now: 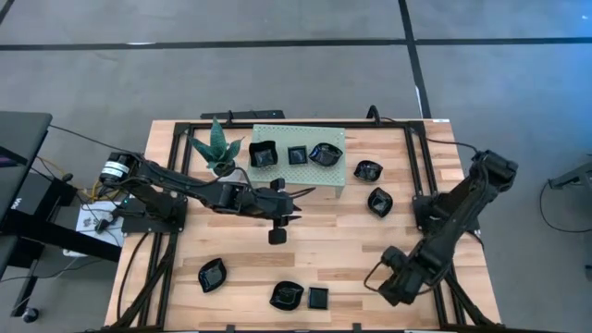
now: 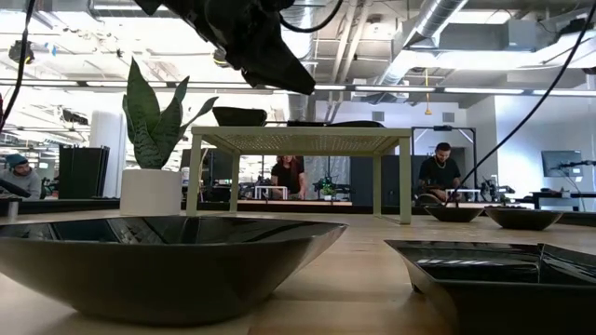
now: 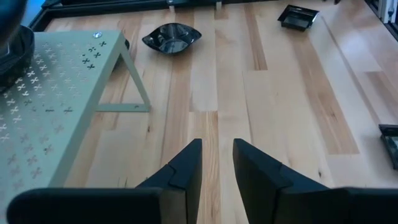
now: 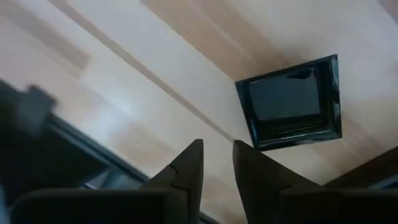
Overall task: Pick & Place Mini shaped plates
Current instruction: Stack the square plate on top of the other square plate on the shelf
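Observation:
Several glossy black mini plates show. Three sit on top of the pale green stand (image 1: 298,171): a square one (image 1: 264,154), a smaller square one (image 1: 297,155) and a wavy one (image 1: 325,154). Two wavy plates (image 1: 368,170) (image 1: 379,201) lie on the table right of the stand. Near the near edge lie two lobed plates (image 1: 212,275) (image 1: 286,295) and a square plate (image 1: 318,298). My left gripper (image 1: 277,225) hovers in front of the stand, open and empty (image 3: 217,152). My right gripper (image 1: 388,279) hangs over the table's near right part, partly open and empty (image 4: 217,152); a square plate (image 4: 292,102) lies ahead of it.
A potted green plant (image 1: 217,148) stands left of the stand. A black frame (image 1: 416,166) runs around the tabletop. Bare wood (image 1: 324,245) lies between the stand and the near plates. In the low view, people sit in the room behind the table (image 2: 440,172).

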Controlling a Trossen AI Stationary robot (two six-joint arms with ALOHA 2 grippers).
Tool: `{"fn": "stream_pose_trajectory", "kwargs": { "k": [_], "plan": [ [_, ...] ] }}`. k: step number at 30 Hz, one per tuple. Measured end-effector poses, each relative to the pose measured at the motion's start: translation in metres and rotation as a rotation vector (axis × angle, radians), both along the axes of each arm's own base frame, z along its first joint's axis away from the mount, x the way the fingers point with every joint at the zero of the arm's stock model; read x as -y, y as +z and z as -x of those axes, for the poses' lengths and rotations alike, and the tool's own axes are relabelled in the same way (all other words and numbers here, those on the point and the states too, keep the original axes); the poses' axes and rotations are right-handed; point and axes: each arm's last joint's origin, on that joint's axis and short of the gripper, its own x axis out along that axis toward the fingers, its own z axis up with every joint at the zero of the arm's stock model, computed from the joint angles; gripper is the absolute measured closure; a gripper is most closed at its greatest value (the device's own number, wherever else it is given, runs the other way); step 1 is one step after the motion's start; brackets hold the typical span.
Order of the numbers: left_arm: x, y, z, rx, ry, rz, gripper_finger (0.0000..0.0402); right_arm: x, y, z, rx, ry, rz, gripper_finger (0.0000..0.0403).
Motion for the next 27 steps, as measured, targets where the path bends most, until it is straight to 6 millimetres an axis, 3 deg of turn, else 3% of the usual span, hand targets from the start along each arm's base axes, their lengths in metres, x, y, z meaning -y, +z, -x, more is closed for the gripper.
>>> {"fn": "stream_pose_trajectory", "kwargs": {
  "k": [6, 10, 27],
  "plan": [
    [0.000, 0.000, 0.000, 0.000, 0.000, 0.000, 0.0309, -0.007, -0.026, -0.004, -0.172, 0.067, -0.001, 0.0321],
    [0.000, 0.000, 0.000, 0.003, 0.000, 0.001, 0.0309, -0.011, -0.036, -0.008, -0.181, 0.081, 0.007, 0.0321],
    [0.001, 0.002, -0.001, 0.028, 0.001, 0.009, 0.0309, -0.014, -0.039, -0.005, -0.195, 0.093, 0.135, 0.0321]
  ]
}}
